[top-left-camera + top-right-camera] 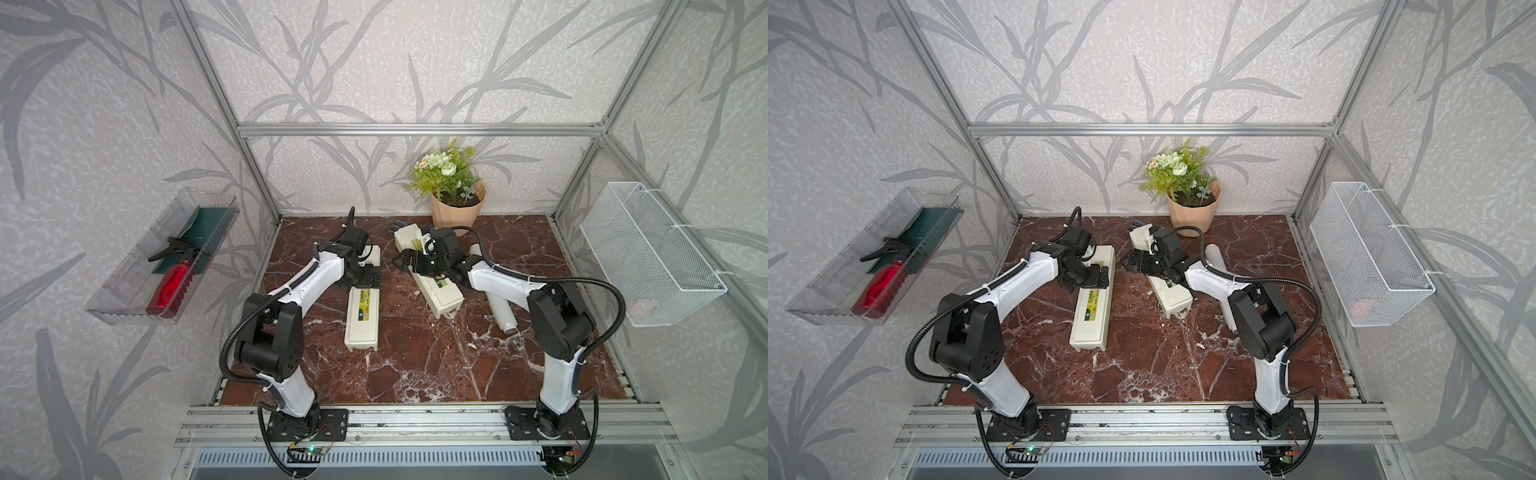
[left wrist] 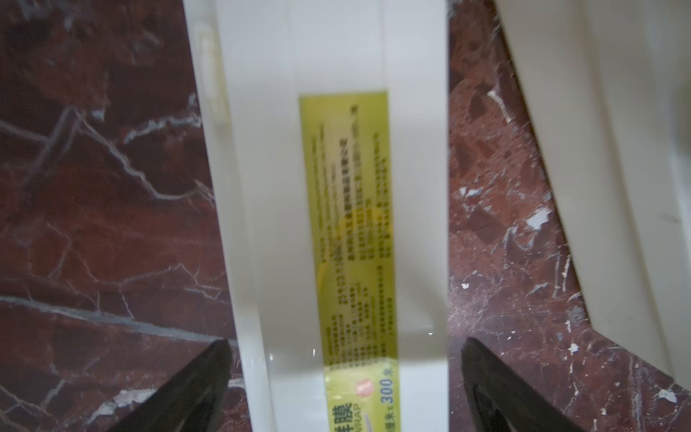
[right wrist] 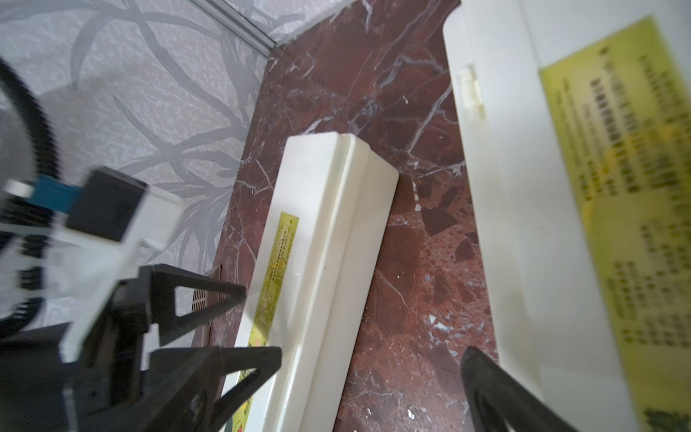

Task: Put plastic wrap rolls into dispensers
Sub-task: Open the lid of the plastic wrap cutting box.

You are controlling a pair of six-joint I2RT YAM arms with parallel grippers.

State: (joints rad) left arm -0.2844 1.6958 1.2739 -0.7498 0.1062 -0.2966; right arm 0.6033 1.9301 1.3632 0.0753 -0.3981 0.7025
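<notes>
Plastic wrap roll (image 1: pixel 500 309) is lying on the red marble surface (image 1: pixel 415 365), just beside the right dispenser (image 1: pixel 442 291) on the side facing away from the left dispenser (image 1: pixel 362 316); my right arm is hiding the roll's middle in both top views. Both dispensers are lying flat with lids shut and yellow-green labels (image 2: pixel 351 224) facing up. The left one is running roughly straight toward the back wall and the right one is angled, so their far ends are sitting nearer each other than their near ends. My left jaws are hanging released over the middle of the left dispenser, their fingers (image 2: pixel 187 392) standing wide apart, one just beside each long side, gripping nothing. My right jaws are likewise standing spread and empty, hovering over the gap between the dispensers beside the far half of the right one; the right wrist view is showing one finger (image 3: pixel 493 385) just beside that dispenser's long edge. A potted plant (image 1: pixel 451 195) is standing at the back wall, a wire basket (image 1: pixel 652 257) is hanging on the right wall, and a clear tray (image 1: pixel 124 307) carrying a red spray bottle (image 1: pixel 170 286) is hanging on the left wall.
</notes>
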